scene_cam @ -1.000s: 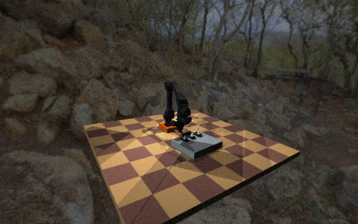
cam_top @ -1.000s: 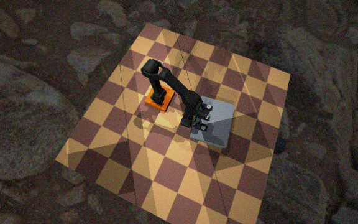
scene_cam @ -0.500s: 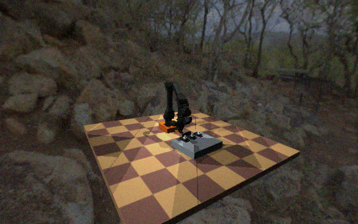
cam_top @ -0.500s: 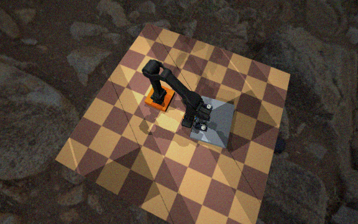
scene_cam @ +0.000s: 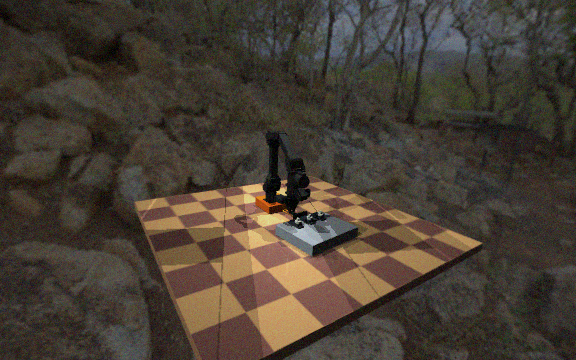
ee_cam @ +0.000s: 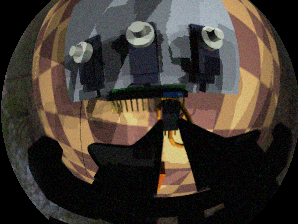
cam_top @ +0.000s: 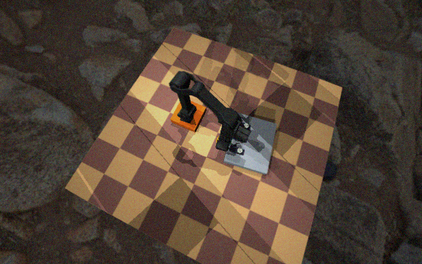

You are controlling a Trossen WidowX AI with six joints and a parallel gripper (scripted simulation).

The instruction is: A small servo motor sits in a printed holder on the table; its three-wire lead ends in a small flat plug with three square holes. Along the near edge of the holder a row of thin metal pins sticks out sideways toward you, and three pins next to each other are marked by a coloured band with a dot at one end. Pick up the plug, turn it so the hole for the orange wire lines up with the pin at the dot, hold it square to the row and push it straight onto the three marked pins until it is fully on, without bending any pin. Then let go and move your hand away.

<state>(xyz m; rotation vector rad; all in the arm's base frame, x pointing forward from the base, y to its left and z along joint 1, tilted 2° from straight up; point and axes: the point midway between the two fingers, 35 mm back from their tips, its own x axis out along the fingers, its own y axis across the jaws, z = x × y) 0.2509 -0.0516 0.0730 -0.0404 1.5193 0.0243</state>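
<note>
So, inside the bench's edges [cam_top: 134, 223] [scene_cam: 348, 318] [ee_cam: 37, 80], the gripper [cam_top: 227, 144] [scene_cam: 294, 214] [ee_cam: 170, 121], nearly closed, grips the plug [ee_cam: 171, 111] near the pins [ee_cam: 132, 105], full seating and release apparently left.

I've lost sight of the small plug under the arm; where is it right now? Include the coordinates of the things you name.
In the wrist view, the plug [ee_cam: 170, 114] is right of centre, between the gripper's fingers, just below the blue band [ee_cam: 173, 94].

overhead far, exterior low far, wrist close-up
</note>
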